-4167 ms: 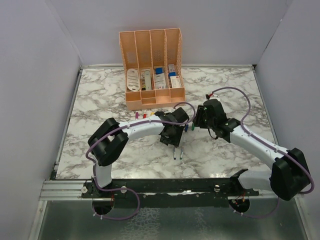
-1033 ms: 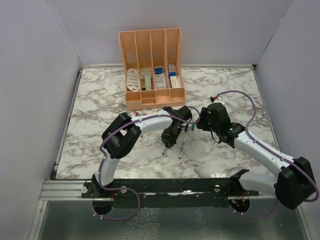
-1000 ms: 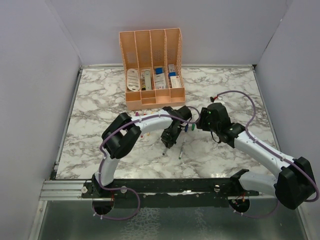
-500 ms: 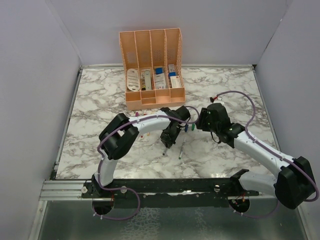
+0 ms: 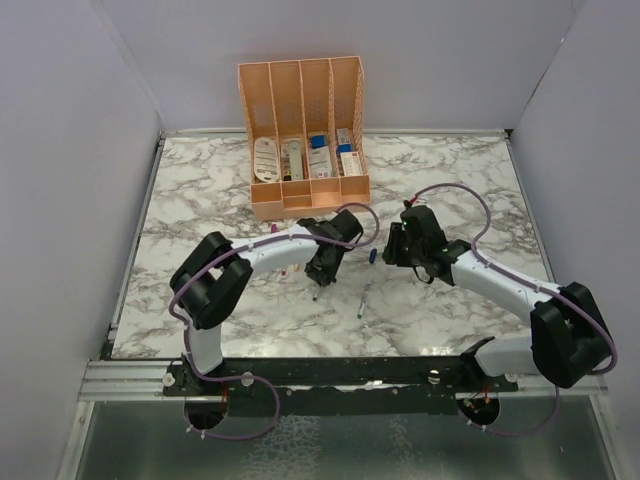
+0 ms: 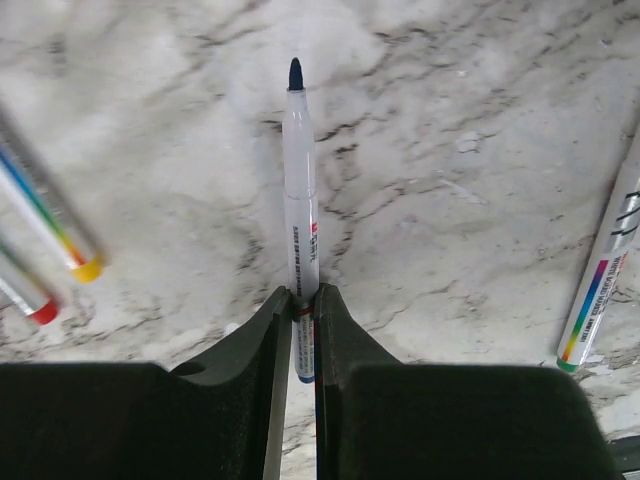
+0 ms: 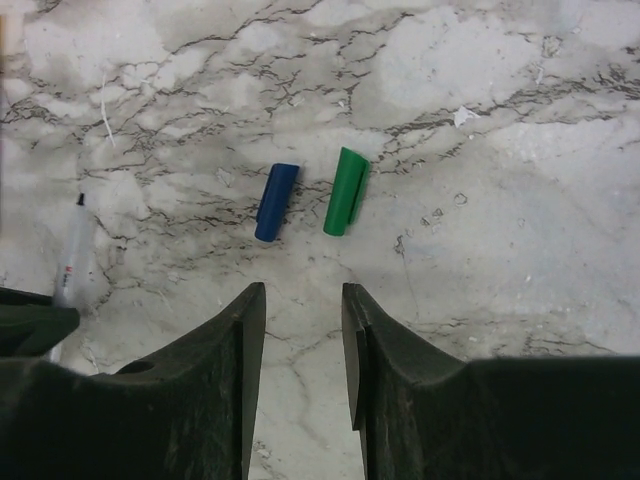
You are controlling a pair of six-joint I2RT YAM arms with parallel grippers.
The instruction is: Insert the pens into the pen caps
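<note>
From above, the blue cap (image 5: pixel 372 256) lies mid-frame between my left gripper (image 5: pixel 320 277) and my nearer right gripper (image 5: pixel 387 251); my left wrist view shows jaws clamped on the tail of the blue-tipped pen (image 6: pixel 300 200), tip toward the frame's top; my right wrist view shows parted, empty jaws, with the cap just above them and slightly left, lying nearly upright in frame.

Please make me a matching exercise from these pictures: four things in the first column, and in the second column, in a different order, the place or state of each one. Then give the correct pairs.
Things:
1. blue-tipped pen
2. green cap
3. right gripper
4. peach organiser

Place or state:
a. open, nothing between its fingers
b. clamped in the left gripper
c. lying on the table beside the blue cap
d. standing at the far side of the table

Pairs: 1-b, 2-c, 3-a, 4-d
</note>
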